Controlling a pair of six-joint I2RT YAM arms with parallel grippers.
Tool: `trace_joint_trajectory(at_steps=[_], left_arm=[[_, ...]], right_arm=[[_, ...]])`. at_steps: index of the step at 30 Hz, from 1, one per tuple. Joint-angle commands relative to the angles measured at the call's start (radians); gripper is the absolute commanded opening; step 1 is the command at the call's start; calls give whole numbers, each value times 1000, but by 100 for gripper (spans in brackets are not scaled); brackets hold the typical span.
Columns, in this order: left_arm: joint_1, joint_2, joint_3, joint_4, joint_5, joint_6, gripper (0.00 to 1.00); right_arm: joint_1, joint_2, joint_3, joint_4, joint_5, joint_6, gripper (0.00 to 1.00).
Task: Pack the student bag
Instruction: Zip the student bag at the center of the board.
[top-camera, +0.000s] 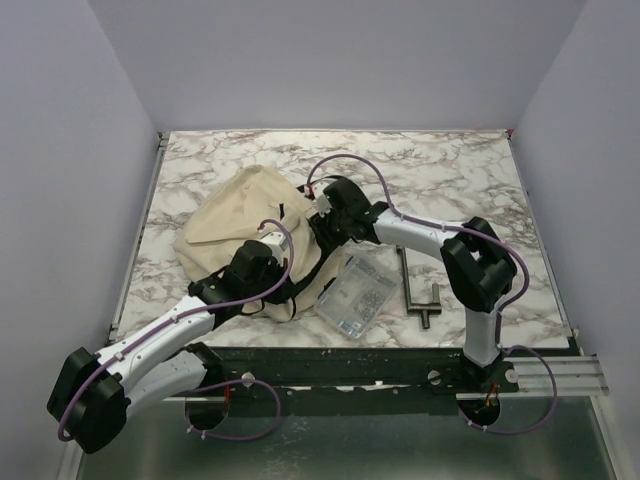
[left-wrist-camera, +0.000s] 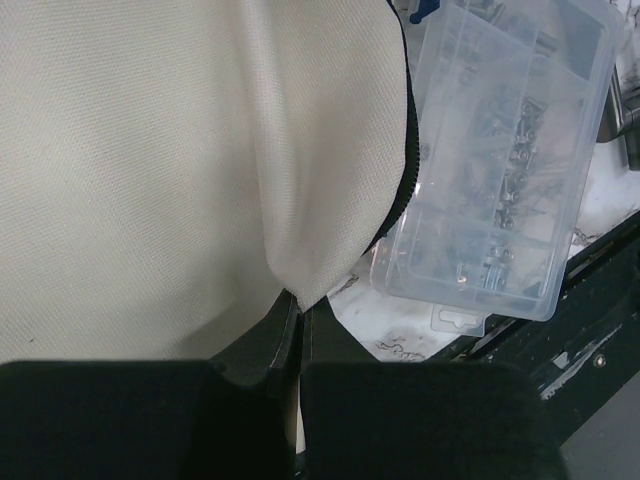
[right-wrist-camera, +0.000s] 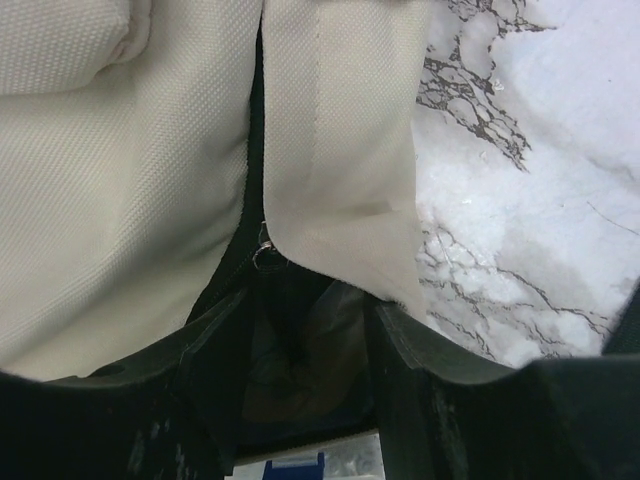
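The student bag (top-camera: 245, 215) is a cream fabric backpack with black zip lines, lying left of the table's centre. My left gripper (top-camera: 272, 250) sits at its near right side. In the left wrist view the left gripper (left-wrist-camera: 298, 308) is shut on a pinched fold of the bag's cream fabric (left-wrist-camera: 200, 150). My right gripper (top-camera: 320, 222) reaches in at the bag's right edge. In the right wrist view the right gripper (right-wrist-camera: 305, 325) stands open at the dark zip opening, below a small metal zip ring (right-wrist-camera: 265, 257). Something dim and translucent shows in the gap; I cannot tell what it is.
A clear plastic box of small metal parts (top-camera: 355, 295) lies just right of the bag, near the front edge, and shows as a clear plastic box (left-wrist-camera: 510, 150) in the left wrist view. A grey metal L-shaped tool (top-camera: 415, 290) lies further right. Marble table (top-camera: 430, 170) stretches behind.
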Motion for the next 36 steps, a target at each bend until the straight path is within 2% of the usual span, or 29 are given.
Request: trace_joint_trajectory(at_steps=[1, 4, 5, 6, 7, 8, 10, 11, 13, 16, 18, 21, 25, 29, 36], left_arm=[[3, -5, -21, -23, 57, -15, 0], [5, -9, -21, -24, 66, -20, 0], [7, -13, -20, -24, 73, -20, 0], [8, -17, -19, -27, 83, -21, 0], [15, -23, -15, -33, 120, -17, 6], [29, -27, -5, -46, 162, -11, 23], [53, -51, 16, -75, 210, -15, 54], [68, -74, 29, -88, 218, -21, 63], [113, -122, 59, -103, 224, -33, 75], [182, -158, 131, -104, 206, -66, 83], [211, -133, 164, -57, 174, -112, 85], [233, -27, 181, 85, 159, -191, 81], [260, 232, 264, 209, 173, -263, 72], [278, 436, 354, 240, 108, -276, 73], [403, 636, 448, 252, 88, -372, 74]], right_arm=[[28, 15, -69, 232, 132, 1, 51], [41, 14, -131, 369, 193, 11, 38], [44, 8, -152, 393, 221, 15, 30], [45, -1, -161, 404, 238, 24, 16], [45, -15, -168, 401, 249, 31, 6], [46, -32, -175, 397, 256, 42, 1], [46, -67, -196, 407, 256, 89, 0], [47, -79, -194, 398, 249, 107, 0], [45, -88, -176, 357, 213, 142, 0], [45, -93, -137, 267, 165, 216, 0], [46, -102, -119, 224, 131, 245, 0], [46, -103, -67, 140, 106, 309, 0], [45, -86, 28, -26, 67, 372, 0], [46, -87, 88, -189, 26, 433, 0], [44, -157, 38, -259, 15, 439, 0]])
